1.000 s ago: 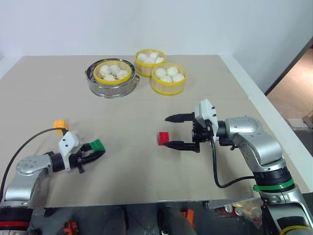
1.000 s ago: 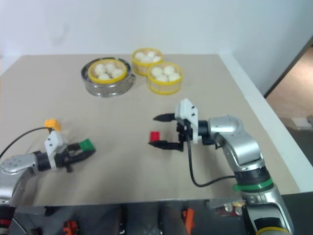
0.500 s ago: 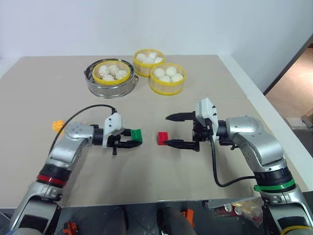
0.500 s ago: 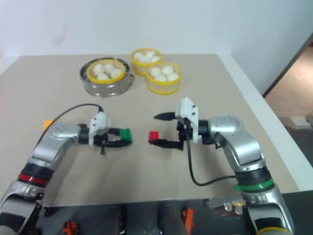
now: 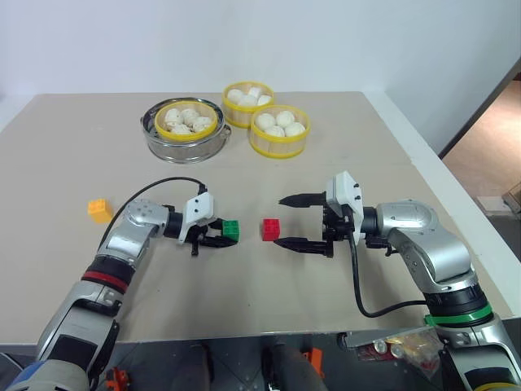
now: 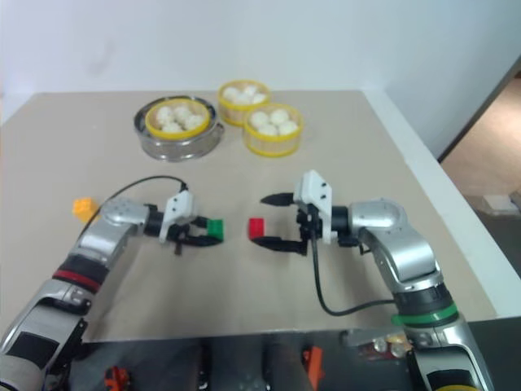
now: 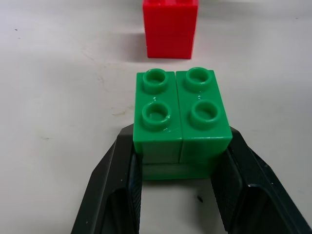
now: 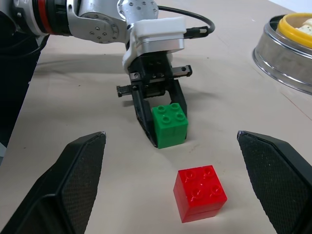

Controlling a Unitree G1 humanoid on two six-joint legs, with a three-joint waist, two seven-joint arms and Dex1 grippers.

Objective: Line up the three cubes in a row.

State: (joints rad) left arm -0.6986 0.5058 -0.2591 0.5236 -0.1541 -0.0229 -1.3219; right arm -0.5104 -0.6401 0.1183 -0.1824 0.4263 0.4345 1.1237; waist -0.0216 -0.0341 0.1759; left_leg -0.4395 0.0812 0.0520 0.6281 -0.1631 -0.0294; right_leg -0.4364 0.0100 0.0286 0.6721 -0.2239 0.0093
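Observation:
My left gripper [image 5: 225, 235] is shut on the green cube [image 5: 231, 230], holding it low over the table just left of the red cube [image 5: 271, 230]. In the left wrist view the green cube [image 7: 181, 117] sits between the two black fingers [image 7: 116, 185], with the red cube [image 7: 169, 29] a short gap beyond it. My right gripper [image 5: 283, 220] stands open just right of the red cube, with nothing between its fingers. The orange-yellow cube [image 5: 99, 209] lies alone far to the left.
A steel steamer pot [image 5: 186, 145] holding a yellow-rimmed basket of buns stands at the back. Two more bun baskets [image 5: 279, 130] are beside it. The table's right edge [image 5: 456, 204] runs close behind my right arm.
My left gripper has carried the green cube to the right, from near the table's front left to just beside the red cube. The right gripper has stayed in place, open.

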